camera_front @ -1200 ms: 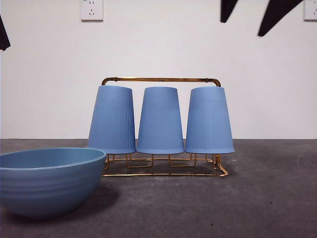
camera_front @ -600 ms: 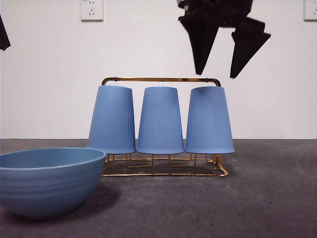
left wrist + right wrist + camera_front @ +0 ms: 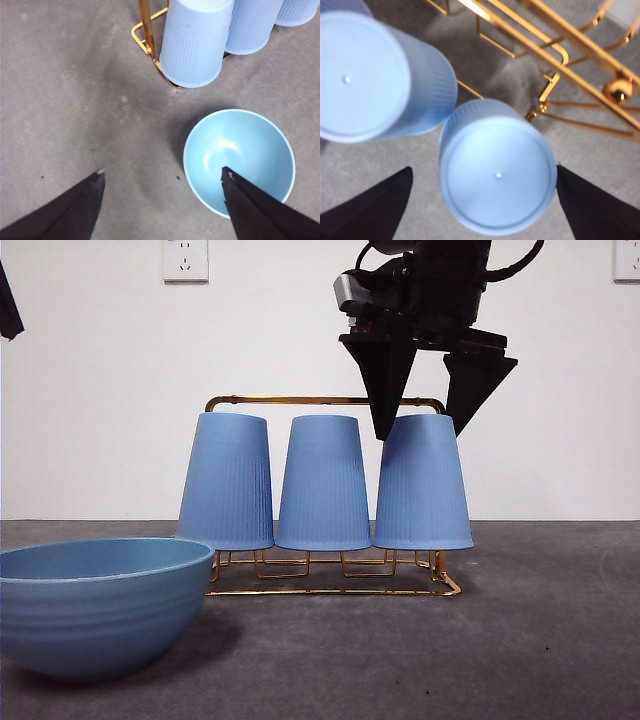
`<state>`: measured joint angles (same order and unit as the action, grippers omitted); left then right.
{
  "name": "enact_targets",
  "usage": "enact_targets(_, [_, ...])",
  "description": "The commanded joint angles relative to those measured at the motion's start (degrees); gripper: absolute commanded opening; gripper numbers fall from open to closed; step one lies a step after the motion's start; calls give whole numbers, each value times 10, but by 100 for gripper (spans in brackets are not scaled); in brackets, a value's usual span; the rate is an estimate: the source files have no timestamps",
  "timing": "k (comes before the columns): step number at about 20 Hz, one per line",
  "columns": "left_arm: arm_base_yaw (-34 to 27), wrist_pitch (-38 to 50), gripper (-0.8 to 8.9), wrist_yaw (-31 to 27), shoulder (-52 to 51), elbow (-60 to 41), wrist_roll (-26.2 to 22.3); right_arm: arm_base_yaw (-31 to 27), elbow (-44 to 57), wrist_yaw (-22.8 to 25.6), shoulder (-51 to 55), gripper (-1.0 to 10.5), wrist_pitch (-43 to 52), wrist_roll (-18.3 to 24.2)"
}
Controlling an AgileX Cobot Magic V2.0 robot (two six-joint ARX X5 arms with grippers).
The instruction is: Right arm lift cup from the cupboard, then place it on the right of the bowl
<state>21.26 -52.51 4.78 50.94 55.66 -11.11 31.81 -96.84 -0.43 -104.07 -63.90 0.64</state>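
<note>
My right claw [image 3: 427, 430] hangs spread wide right over the cup [image 3: 422, 483], one tip on each side of its closed top, gripping nothing. That cup sits upside down at the right end of the cupboard [image 3: 325, 400], touching the middle cup [image 3: 323, 484]; a third cup [image 3: 227, 482] stands left. The bowl [image 3: 95, 602] rests on the table [image 3: 540, 640], near left. My left claw [image 3: 162, 175] waits wide apart above the bowl, empty.

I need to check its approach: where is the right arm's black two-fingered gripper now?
In the front view, the black right gripper hangs open just above the rightmost light-blue ribbed cup on the gold wire rack.
</note>
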Motion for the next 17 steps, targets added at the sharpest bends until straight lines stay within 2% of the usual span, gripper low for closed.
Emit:
enact_targets(1, [3,8,375,0,4,14,3,3,-15,-2,-17,391,2,5])
enact_targets(7, [3,11,375,0,4,14,3,3,-15,3,-17,296,-7,5])
enact_targets(12, [3,11,375,0,4,14,3,3,-15,4,-2,296,-1,5])
enact_targets(17, [3,11,375,0,4,14,3,4,-15,5,62,296,2,0])
